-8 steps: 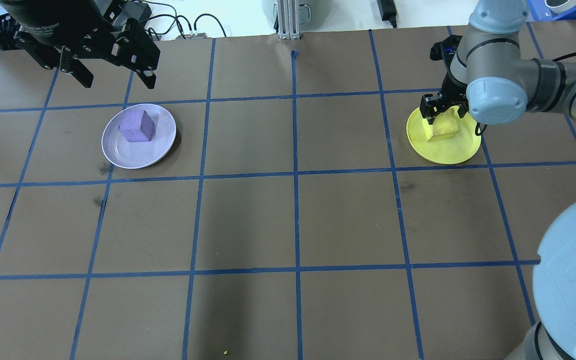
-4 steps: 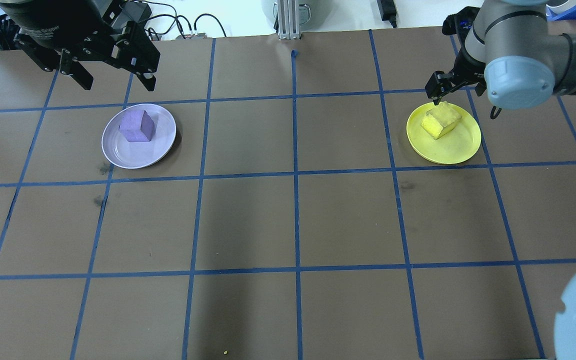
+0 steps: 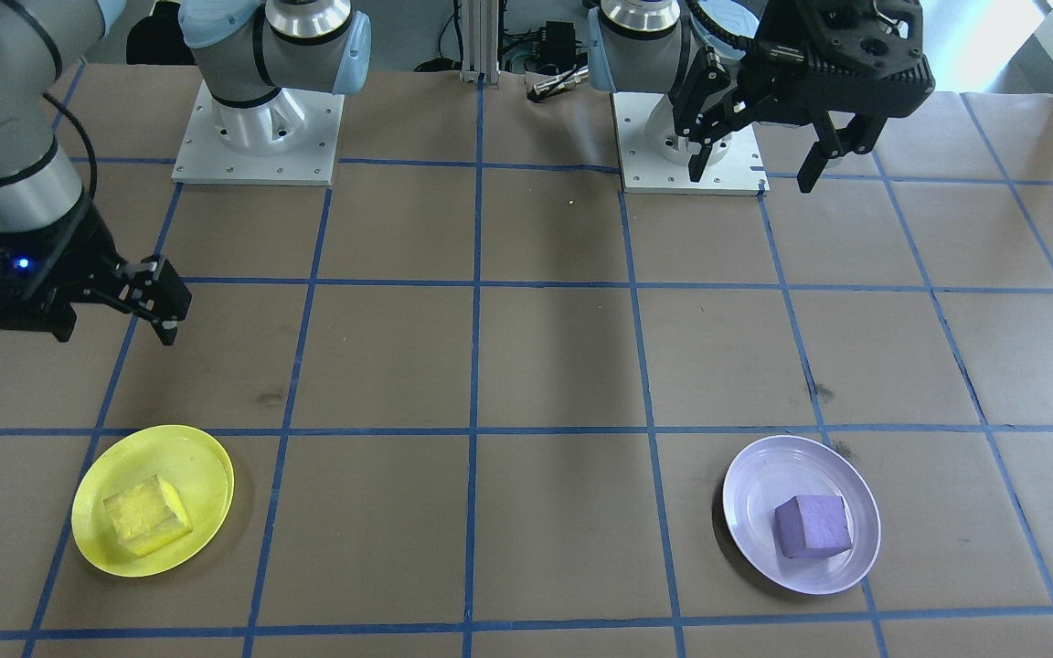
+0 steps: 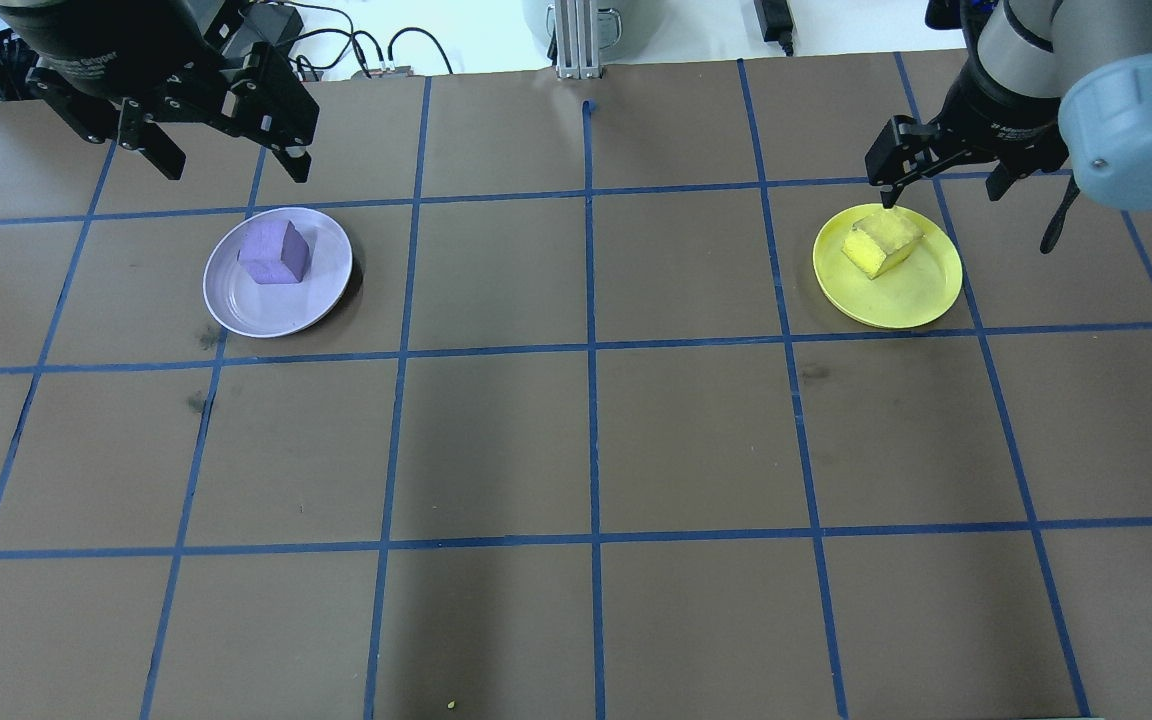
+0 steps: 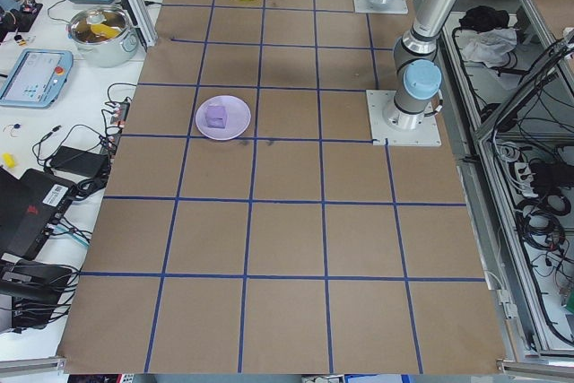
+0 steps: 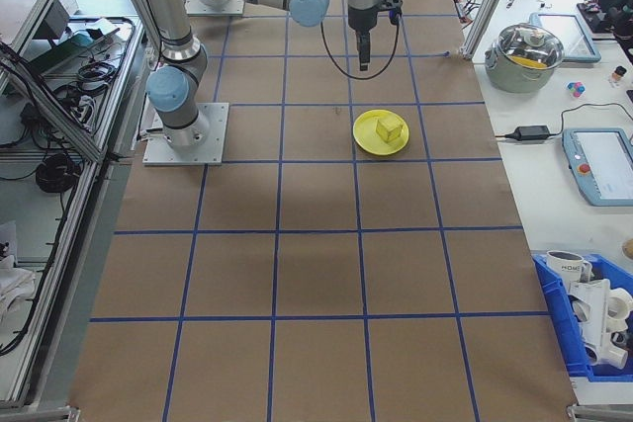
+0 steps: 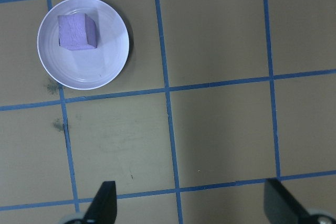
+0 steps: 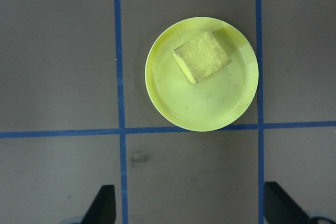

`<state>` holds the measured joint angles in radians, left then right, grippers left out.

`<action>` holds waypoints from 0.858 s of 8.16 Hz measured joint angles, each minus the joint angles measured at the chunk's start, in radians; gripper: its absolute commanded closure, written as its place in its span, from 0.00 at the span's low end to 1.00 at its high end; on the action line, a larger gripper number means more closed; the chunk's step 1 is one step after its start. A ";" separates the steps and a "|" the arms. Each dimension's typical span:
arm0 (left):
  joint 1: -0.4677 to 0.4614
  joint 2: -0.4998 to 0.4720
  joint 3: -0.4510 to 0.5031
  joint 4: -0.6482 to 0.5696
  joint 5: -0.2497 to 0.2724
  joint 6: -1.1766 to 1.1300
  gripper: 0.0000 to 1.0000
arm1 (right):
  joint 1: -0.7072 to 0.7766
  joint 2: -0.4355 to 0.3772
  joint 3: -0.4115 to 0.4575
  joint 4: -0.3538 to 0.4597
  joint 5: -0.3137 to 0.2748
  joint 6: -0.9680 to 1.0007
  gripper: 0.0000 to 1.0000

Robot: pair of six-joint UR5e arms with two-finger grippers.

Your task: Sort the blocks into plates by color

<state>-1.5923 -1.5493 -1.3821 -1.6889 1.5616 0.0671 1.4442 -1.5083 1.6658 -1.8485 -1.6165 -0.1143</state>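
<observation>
Since a second ago, my right gripper [image 4: 946, 185] has risen clear of the yellow block [image 4: 880, 243] toward the far edge of the table [image 4: 586, 440]; its fingers [image 3: 170, 315] stand spread wide and hold nothing. That block now lies on the yellow plate [image 4: 921, 295], off-centre toward the rim, free of any touch. My left gripper [image 4: 221, 150] hangs high near the lavender plate [image 4: 266, 310], fingers [image 3: 698, 164] parted and empty, out of the way. On that plate rests the purple block [image 4: 274, 252]. Each block sits on the plate of its own colour, so I judge the sorting done; both arms are held up and apart to leave the plates undisturbed.
</observation>
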 measured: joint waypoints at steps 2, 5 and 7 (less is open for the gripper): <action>0.000 0.000 0.000 0.000 0.000 0.001 0.00 | 0.053 -0.091 0.004 0.100 0.014 0.051 0.00; 0.000 0.000 0.000 0.000 0.000 0.002 0.00 | 0.125 -0.120 0.006 0.108 0.016 0.057 0.00; 0.000 0.000 0.000 0.000 0.000 0.002 0.00 | 0.132 -0.127 0.002 0.098 0.015 0.054 0.00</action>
<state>-1.5923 -1.5493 -1.3821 -1.6889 1.5616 0.0690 1.5760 -1.6354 1.6682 -1.7504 -1.6011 -0.0600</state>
